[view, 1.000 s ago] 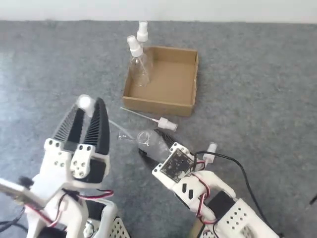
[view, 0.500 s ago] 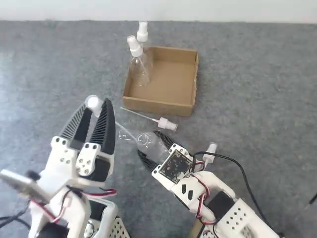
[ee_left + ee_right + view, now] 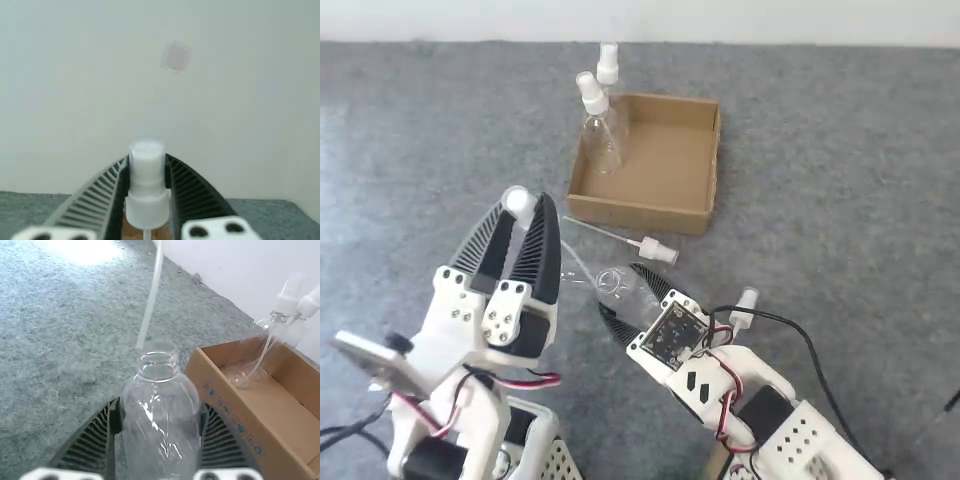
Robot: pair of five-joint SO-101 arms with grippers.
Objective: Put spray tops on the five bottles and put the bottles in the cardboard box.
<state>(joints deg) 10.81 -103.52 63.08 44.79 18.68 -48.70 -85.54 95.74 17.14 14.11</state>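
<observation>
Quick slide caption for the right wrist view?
Right gripper holds an uncapped clear bottle; a spray top's dip tube hangs near its neck, cardboard box beyond.

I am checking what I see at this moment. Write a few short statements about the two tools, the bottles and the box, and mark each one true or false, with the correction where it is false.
1. The left tool is shut on a spray top. True.
2. The bottle in the right tool already carries a spray top. False: its neck is open.
3. The cardboard box holds no bottle. False: a capped bottle stands in one corner.
4. A loose spray top lies in front of the cardboard box, outside it. True.
</observation>
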